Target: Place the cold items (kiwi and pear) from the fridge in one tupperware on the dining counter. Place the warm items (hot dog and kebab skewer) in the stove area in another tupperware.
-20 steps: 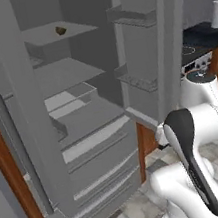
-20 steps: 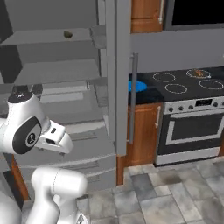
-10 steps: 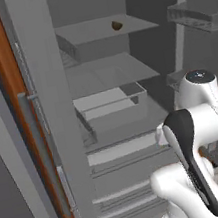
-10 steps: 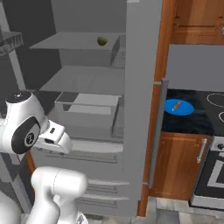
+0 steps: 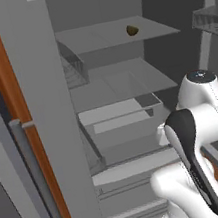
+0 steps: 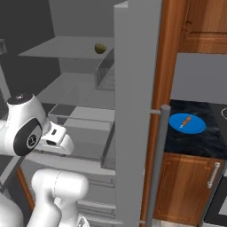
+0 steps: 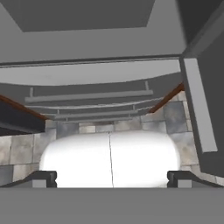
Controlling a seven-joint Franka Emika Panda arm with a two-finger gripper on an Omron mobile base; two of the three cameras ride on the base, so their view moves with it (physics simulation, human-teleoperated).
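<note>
Kiwi [image 5: 132,29]: small, light, I expect it to roll; I'd pinch its middle.
Gripper [image 7: 112,178]: released, empty.

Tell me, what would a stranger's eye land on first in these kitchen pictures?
Probably the open grey fridge with its doors swung wide, and one small brownish kiwi alone on its top shelf. Next, the bulky white robot arm standing right in front of the fridge's drawers. Off to the right on the dark counter, a bright blue plate with a kebab skewer lying on it stands out.
</note>
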